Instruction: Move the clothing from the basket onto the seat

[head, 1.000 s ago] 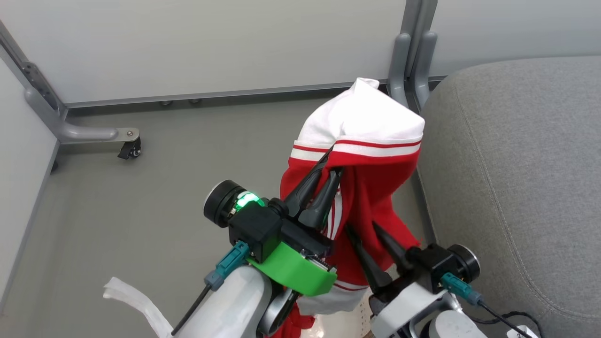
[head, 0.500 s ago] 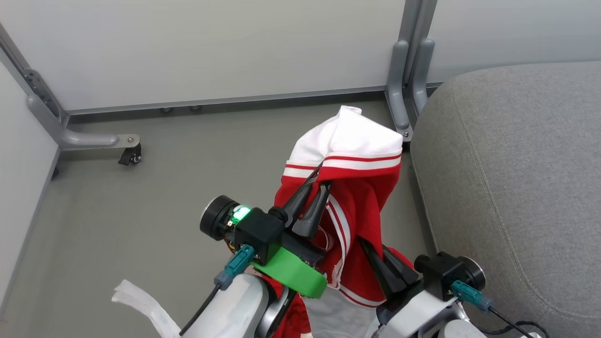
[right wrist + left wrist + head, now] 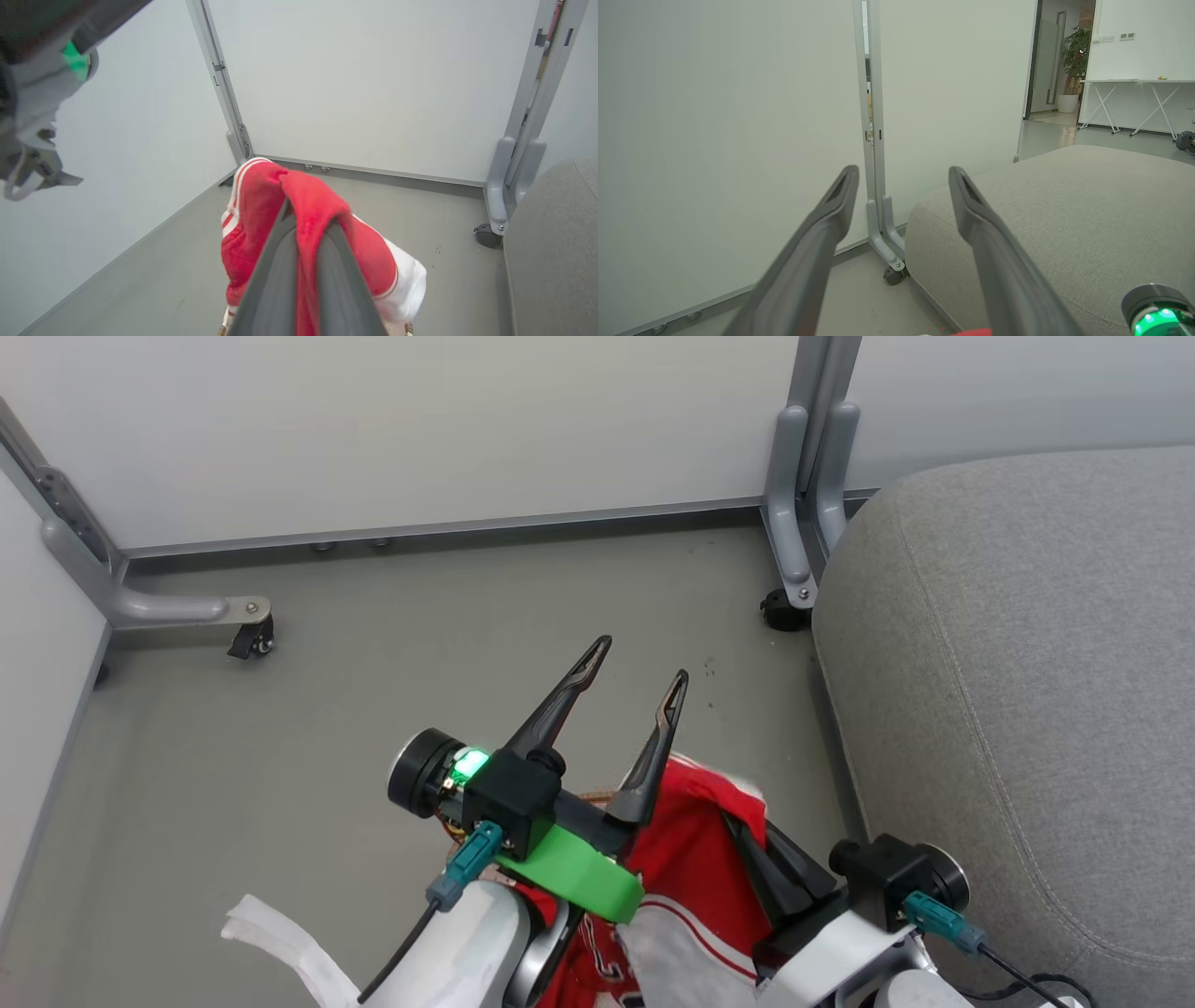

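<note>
My left gripper [image 3: 642, 660] stands open above the floor, with nothing between its fingers; in the left wrist view the gripper [image 3: 902, 171] points at the partition post. The red and white clothing [image 3: 691, 840] hangs low between my two arms. My right gripper [image 3: 738, 831] is shut on a red fold of it. In the right wrist view the clothing [image 3: 252, 205] drapes over the tips of that gripper [image 3: 308, 233]. A sliver of the basket's brown rim [image 3: 590, 794] peeks out behind my left wrist. The grey seat [image 3: 1027, 663] lies to the right.
Pale partition walls stand ahead and to the left. Their grey frame feet carry casters [image 3: 782, 612] beside the seat's corner and at the left [image 3: 247, 639]. A white strap [image 3: 280, 933] hangs by my left forearm. Grey floor [image 3: 373, 691] spreads between them.
My left gripper has opened and let go of the garment, which dropped from its raised drape to hang low. My right gripper closed on the red cloth.
</note>
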{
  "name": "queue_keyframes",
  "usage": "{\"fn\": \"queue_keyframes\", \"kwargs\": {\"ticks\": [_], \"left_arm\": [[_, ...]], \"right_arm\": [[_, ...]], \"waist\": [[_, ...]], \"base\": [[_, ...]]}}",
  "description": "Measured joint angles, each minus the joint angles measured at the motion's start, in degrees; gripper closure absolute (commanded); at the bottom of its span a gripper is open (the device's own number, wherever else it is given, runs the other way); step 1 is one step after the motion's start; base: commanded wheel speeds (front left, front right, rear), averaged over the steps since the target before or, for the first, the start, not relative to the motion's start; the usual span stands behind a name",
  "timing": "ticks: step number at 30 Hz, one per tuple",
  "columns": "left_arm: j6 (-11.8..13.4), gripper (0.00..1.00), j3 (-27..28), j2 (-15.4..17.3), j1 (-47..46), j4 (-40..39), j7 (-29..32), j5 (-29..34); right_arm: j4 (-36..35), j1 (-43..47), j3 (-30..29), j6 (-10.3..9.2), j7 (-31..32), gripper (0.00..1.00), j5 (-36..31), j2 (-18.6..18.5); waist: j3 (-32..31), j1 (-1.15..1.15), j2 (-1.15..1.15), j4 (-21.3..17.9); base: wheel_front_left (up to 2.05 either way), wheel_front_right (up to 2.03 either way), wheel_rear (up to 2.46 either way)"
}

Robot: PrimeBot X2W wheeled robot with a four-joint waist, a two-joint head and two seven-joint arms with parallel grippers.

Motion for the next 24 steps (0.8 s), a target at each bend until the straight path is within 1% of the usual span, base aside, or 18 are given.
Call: {"fn": "queue_keyframes", "kwargs": {"ticks": [14,24], "left_arm": [[0.0,0.00,0.9,0.0,0.0,0.7,0.0,0.4],[0.0,0.00,1.4,0.0,0.0,1.5,0.0,1.8]], "right_arm": [[-0.4,-0.2,-0.7,0.00,0.0,1.00,-0.2,0.1],[-2.3,-1.5,-2.8,0.00,0.0,1.00,-1.3,0.1]], "waist": [[1.2,0.00,0.00,0.1],[2.8,0.00,0.00,-0.6]], "base": [[0.00,0.00,0.00],[0.00,0.00,0.00]]}}
